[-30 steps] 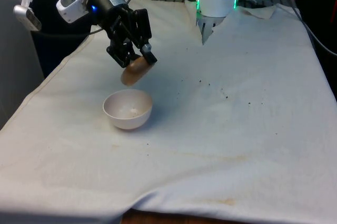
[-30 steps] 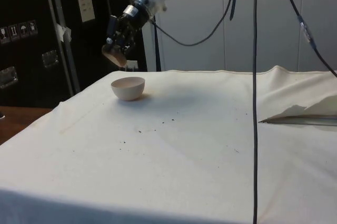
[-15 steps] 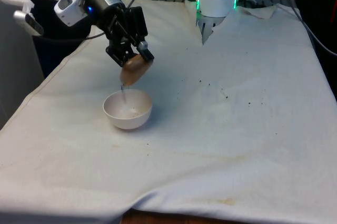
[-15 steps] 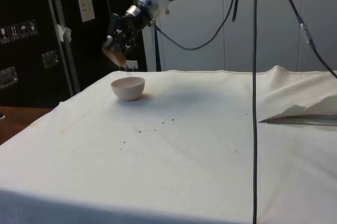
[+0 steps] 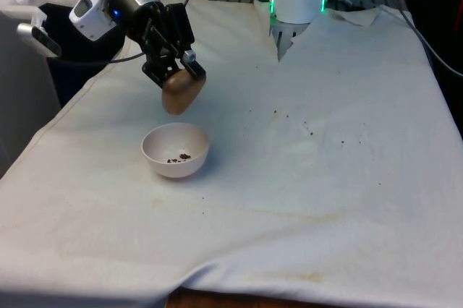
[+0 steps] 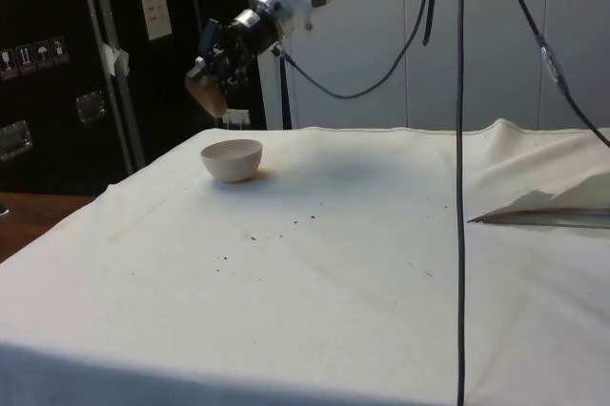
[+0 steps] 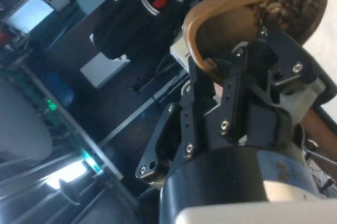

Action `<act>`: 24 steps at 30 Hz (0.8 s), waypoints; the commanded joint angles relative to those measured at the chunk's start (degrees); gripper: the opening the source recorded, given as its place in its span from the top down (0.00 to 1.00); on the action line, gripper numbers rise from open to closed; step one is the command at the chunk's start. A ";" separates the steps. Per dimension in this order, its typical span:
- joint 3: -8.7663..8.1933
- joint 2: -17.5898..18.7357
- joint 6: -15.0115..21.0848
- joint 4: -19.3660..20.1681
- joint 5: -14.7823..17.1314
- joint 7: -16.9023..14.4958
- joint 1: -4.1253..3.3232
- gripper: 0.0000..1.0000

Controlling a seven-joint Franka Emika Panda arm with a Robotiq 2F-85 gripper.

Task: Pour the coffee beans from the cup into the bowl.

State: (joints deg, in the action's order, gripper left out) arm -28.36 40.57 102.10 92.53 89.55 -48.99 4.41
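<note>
Few coffee beans [image 5: 179, 157] in bowl [image 5: 175, 150] below gripper [image 5: 176, 71]; fingers clenched on tilted brown cup [image 5: 182, 92].

Bowl [image 5: 175, 150] on the table [image 5: 325, 199], towards the front view's left. Some beans [image 5: 179, 157] in the bowl. Cup [image 5: 182, 92] tipped over, above the bowl and apart from it, clamped in the gripper [image 5: 178, 71]. More beans [image 7: 287, 4] inside the cup. Loose crumbs [image 5: 309, 131] on the table, well right of the bowl.
</note>
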 commanded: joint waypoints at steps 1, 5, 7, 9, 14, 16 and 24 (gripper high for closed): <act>0.23 0.17 -0.40 -0.17 0.52 0.29 0.34 0.97; -0.17 0.57 -1.26 -0.11 2.01 0.34 0.40 0.97; -0.23 0.63 -1.49 -0.06 2.41 0.40 0.40 0.97; -0.57 0.97 -2.29 0.00 3.67 0.40 0.40 0.97; -0.97 1.26 -3.44 0.17 5.61 0.52 0.46 0.97; -1.26 1.43 -3.95 0.23 6.36 0.57 0.40 0.97; -2.18 1.49 -6.30 1.15 8.88 0.34 0.40 0.97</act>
State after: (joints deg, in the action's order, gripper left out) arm -30.71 42.17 95.97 93.51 98.15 -48.82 4.53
